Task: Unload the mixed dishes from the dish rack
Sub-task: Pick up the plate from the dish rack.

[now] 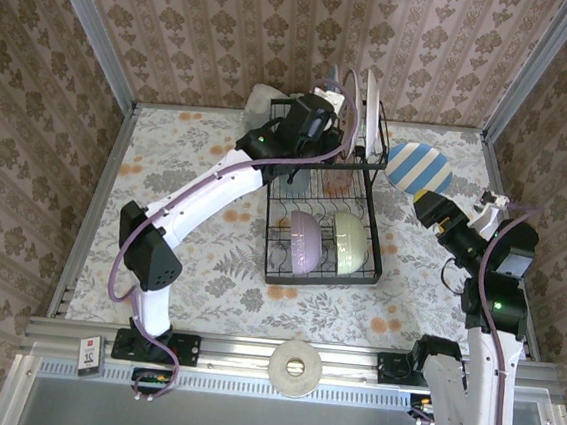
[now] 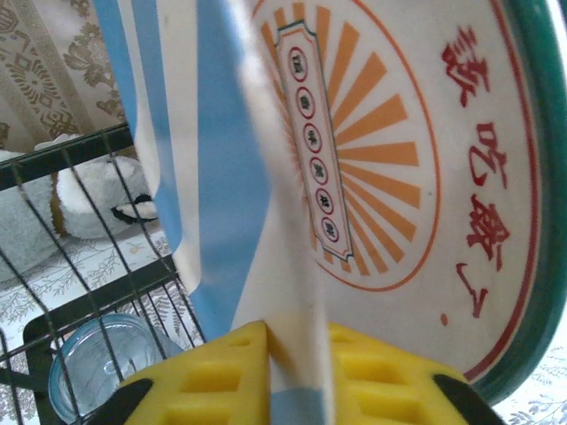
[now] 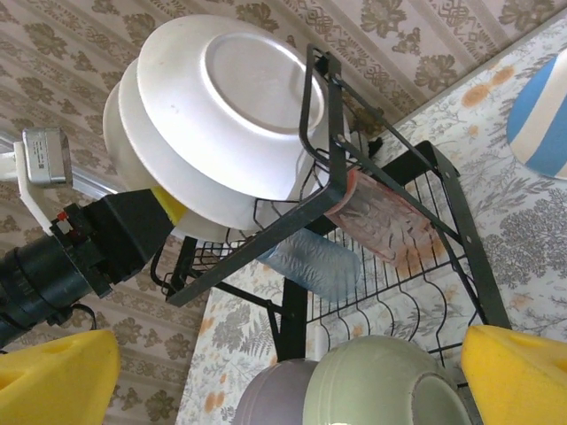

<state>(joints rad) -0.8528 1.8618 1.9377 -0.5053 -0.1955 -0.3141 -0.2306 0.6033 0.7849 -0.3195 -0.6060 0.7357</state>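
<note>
The black wire dish rack (image 1: 319, 278) stands mid-table. On its upper tier, plates stand on edge. My left gripper (image 1: 328, 114) is shut on the rim of a blue-and-white striped plate (image 2: 226, 159), its yellow pads (image 2: 217, 376) pressing both faces. Just behind stands a white plate (image 2: 416, 177) with a green rim and orange sunburst. Pink (image 3: 381, 217) and grey-blue (image 3: 314, 261) tumblers lie on the lower tier. A lavender bowl (image 1: 306, 240) and a pale green bowl (image 1: 349, 241) sit in the lower tier. My right gripper (image 1: 446, 216) hangs open, right of the rack.
Another striped plate (image 1: 418, 168) lies on the table right of the rack, close to my right gripper. A grey-white lumpy object (image 2: 89, 195) sits behind the rack by the back wall. Patterned walls enclose the table on three sides.
</note>
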